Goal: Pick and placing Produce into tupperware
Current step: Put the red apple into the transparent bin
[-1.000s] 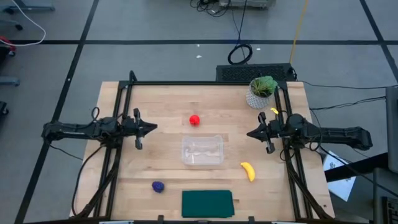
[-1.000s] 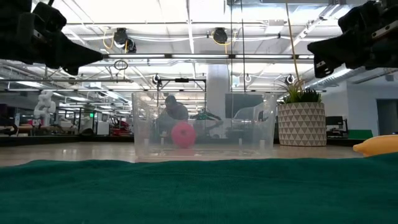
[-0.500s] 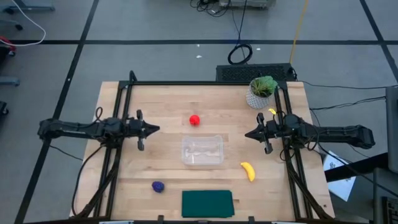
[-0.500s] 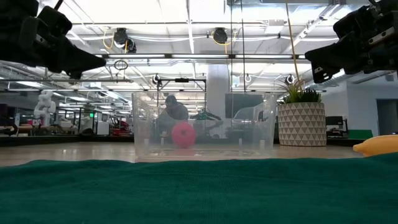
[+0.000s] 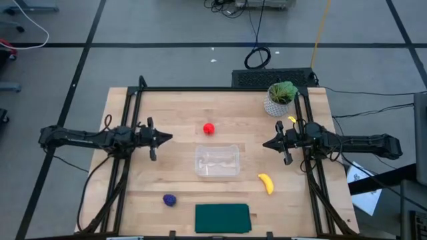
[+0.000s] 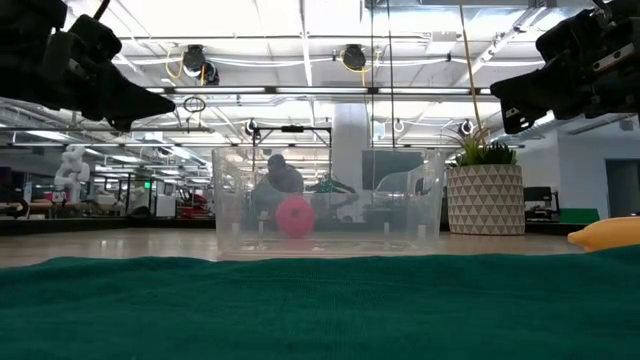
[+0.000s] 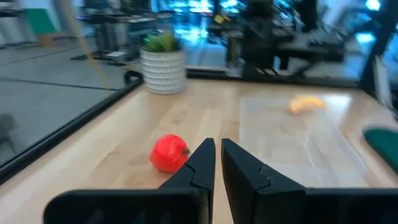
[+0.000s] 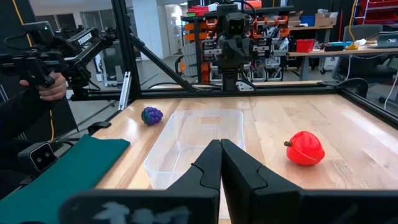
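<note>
Nothing has been moved yet: the tub holds nothing and all three pieces lie on the surface. The left tool (image 5: 165,138) hovers near the left edge, fingers nearly closed, holding nothing. The grape (image 5: 169,199) lies toward the near-left corner, just left of the mat (image 5: 222,218) at the near edge. The tomato (image 5: 209,129) sits beyond the tub (image 5: 217,161), which stands mid-surface. The banana (image 5: 266,183) lies right of the tub, nearer the front. The right tool (image 5: 267,143) hovers by the right edge, likewise nearly closed and unladen. A plant (image 5: 280,99) stands at the far-right corner.
</note>
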You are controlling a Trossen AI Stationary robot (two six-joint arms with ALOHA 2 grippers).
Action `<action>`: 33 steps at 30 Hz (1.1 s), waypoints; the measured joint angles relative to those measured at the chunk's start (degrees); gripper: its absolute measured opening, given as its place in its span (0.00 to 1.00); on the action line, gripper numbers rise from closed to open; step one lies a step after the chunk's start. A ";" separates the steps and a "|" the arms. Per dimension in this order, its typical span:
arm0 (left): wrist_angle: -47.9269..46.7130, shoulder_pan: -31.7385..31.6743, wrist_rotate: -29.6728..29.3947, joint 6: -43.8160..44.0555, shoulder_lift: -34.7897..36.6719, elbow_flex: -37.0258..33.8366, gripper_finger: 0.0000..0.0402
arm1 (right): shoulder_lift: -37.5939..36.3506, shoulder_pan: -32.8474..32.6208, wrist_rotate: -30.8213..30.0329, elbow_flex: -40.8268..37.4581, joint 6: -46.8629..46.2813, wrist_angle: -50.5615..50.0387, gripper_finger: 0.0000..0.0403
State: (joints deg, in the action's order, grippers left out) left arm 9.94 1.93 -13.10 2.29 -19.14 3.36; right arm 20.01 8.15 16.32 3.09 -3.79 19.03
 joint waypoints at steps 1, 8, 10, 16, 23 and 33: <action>0.45 -0.01 -2.03 0.86 0.00 0.00 0.08 | 0.00 0.01 0.00 0.00 0.00 0.00 0.00; 1.04 -0.04 -14.14 2.87 0.00 0.00 0.08 | 0.00 0.01 0.00 0.00 0.00 0.00 0.00; 1.12 -0.04 -15.25 4.31 0.00 0.00 0.08 | 0.00 0.01 -0.01 0.00 -0.02 0.00 0.00; 5.34 -0.04 -15.03 1.10 0.00 0.00 0.08 | 0.00 0.01 0.00 0.00 -0.02 0.00 0.00; 11.02 -0.04 -15.20 0.08 0.00 0.00 0.08 | 0.00 0.01 0.00 0.00 -0.02 0.00 0.00; 7.77 -2.01 -15.50 2.87 -2.59 3.68 0.08 | -0.02 0.00 -0.02 0.00 -0.02 0.88 0.00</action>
State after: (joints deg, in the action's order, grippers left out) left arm 17.71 -0.09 -28.59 5.15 -21.73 7.04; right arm 19.99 8.15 16.29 3.09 -3.81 19.92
